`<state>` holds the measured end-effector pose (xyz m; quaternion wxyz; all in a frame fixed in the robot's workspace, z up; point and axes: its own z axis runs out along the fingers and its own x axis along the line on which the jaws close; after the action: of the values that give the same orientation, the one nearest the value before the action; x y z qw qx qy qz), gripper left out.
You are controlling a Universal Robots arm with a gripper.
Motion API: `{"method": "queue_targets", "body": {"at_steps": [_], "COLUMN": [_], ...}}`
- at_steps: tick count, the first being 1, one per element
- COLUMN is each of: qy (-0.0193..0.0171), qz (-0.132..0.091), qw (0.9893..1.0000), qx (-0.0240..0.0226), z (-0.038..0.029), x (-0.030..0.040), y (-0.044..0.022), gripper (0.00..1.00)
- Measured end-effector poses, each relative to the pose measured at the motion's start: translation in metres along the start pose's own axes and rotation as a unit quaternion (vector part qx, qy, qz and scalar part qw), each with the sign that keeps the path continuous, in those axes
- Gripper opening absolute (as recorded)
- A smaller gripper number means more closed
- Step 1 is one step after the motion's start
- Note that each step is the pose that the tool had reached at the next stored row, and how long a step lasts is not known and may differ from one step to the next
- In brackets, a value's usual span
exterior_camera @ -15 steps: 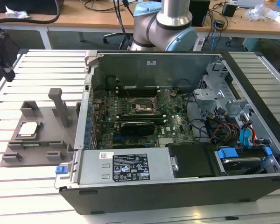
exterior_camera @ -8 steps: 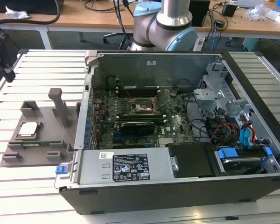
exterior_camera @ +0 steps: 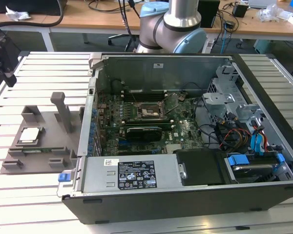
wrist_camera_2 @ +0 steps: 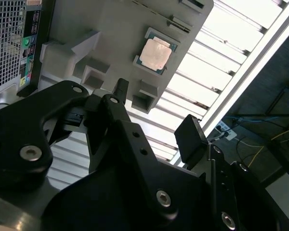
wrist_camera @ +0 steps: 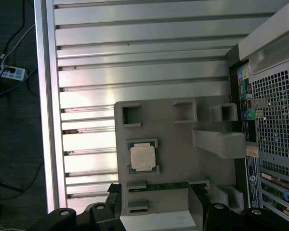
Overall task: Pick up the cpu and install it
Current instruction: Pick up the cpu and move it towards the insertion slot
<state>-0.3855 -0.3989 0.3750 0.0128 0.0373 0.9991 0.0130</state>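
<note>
The slatted table point(exterior_camera: 39, 68) carries an open computer case point(exterior_camera: 185, 200) at the exterior view's right and a grey holder tray point(exterior_camera: 49, 122) to its left. The tool point(wrist_camera_2: 154, 109) hangs over the tray, fingers spread and empty. The cpu point(exterior_camera: 30, 135) sits in the tray's recess.

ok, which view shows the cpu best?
First wrist view: it looks almost straight down on the cpu, top plate unobstructed, seated in the grey holder tray. The second wrist view shows it at a slant with glare on its plate; in the exterior view it sits far off, oblique, at the exterior view's left.
</note>
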Motion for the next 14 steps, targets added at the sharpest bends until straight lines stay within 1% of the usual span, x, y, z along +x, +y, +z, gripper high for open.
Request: {"method": "queue_targets", "body": {"at_steps": [9, 14], "qy": [-0.0001, -0.0002], "qz": [0.0, 0.0], "qw": [1.0, 1.0], "qx": [0.0018, 0.0028], "z": [0.0018, 0.0088], "x": [0.0001, 0.0002], "y": [-0.0001, -0.0003], "gripper": [0.66, 0.66]}}
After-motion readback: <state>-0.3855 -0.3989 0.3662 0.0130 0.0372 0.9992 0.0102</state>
